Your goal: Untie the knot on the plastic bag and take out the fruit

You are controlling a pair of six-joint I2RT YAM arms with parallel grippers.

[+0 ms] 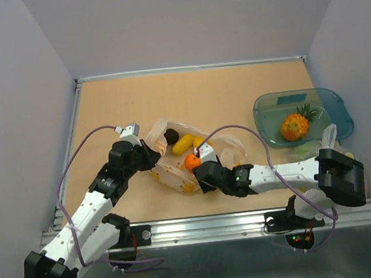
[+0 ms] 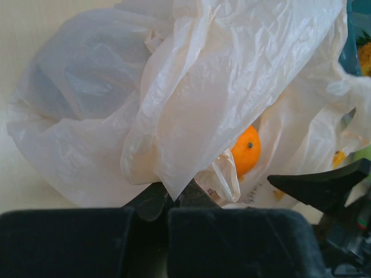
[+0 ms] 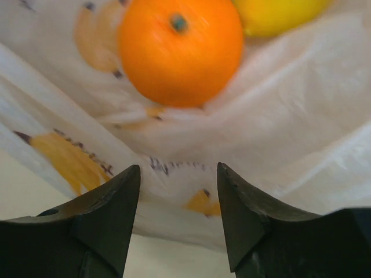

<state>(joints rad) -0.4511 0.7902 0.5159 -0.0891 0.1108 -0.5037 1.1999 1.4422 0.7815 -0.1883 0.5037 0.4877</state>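
The plastic bag (image 1: 176, 176) lies mid-table with its mouth open; no knot shows. Inside it are an orange (image 1: 192, 161), two yellow fruits and a dark plum (image 1: 171, 136). My left gripper (image 1: 154, 158) is shut on a fold of the bag's film (image 2: 174, 145) at the bag's left edge. My right gripper (image 1: 195, 170) is open just below the orange (image 3: 179, 49), and printed bag film (image 3: 174, 168) lies between its fingertips (image 3: 124, 185). The yellow fruits lie behind the orange. The pineapple (image 1: 295, 126) lies in a tray.
A teal tray (image 1: 330, 108) holding the pineapple stands at the right. A second, clearer bag (image 1: 327, 140) with green contents lies beside the right arm. Grey walls close the table's left, back and right sides.
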